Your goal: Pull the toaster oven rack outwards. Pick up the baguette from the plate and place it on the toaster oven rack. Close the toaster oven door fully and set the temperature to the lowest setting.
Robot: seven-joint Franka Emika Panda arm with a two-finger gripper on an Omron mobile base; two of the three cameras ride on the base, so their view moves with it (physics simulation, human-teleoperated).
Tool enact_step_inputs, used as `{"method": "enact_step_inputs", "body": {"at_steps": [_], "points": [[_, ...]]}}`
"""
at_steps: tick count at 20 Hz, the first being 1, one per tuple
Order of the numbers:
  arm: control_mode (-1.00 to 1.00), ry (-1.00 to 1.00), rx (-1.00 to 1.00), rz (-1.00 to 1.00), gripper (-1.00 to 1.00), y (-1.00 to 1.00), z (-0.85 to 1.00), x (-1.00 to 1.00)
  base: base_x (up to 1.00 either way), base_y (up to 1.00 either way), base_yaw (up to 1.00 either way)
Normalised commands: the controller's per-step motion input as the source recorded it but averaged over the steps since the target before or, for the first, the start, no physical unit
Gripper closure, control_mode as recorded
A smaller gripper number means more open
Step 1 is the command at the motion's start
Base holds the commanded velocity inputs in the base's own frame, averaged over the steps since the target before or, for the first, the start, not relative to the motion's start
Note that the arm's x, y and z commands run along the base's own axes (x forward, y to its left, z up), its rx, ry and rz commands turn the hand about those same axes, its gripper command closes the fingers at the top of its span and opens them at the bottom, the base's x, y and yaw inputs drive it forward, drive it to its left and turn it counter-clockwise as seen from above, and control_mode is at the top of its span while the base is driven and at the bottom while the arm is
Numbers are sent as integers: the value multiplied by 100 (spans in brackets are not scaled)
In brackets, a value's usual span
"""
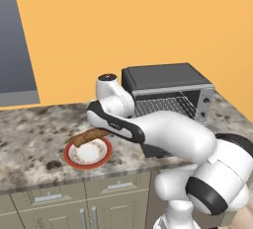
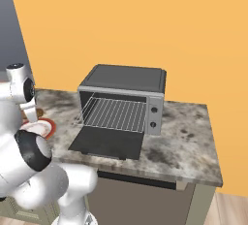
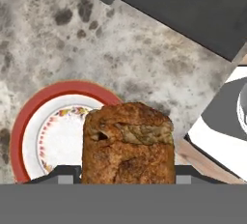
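While the claw [image 3: 128, 177] is clenched on one baguette [image 3: 127, 143], lifted just above one plate [image 1: 74, 159], the stock reads: one toaster oven [image 2: 122, 98], its one toaster oven door [image 2: 107, 142] dropped flat, one rack [image 2: 115, 113] fully inside the cavity. Surface: grey speckled stone counter [image 2: 186, 141] over pale cabinets [image 1: 74, 203]. Room: orange wall [image 2: 145, 25].

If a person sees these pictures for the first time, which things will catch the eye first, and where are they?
First comes the toaster oven at the back of the speckled counter, its door folded down flat and the wire rack bare. To its left, the brown baguette sits between the gripper fingers above the red-rimmed plate.
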Motion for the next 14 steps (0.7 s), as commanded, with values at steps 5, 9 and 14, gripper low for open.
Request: {"method": "enact_step_inputs", "body": {"at_steps": [5,9,14], "points": [[-100,-1,8,0,100,-60,80,-81,0,0,0],[-100,-5,7,0,100,-59,78,-71,0,0,0],[-100,-1,0,-3,100,-91,37,-11,0,0,0]]}}
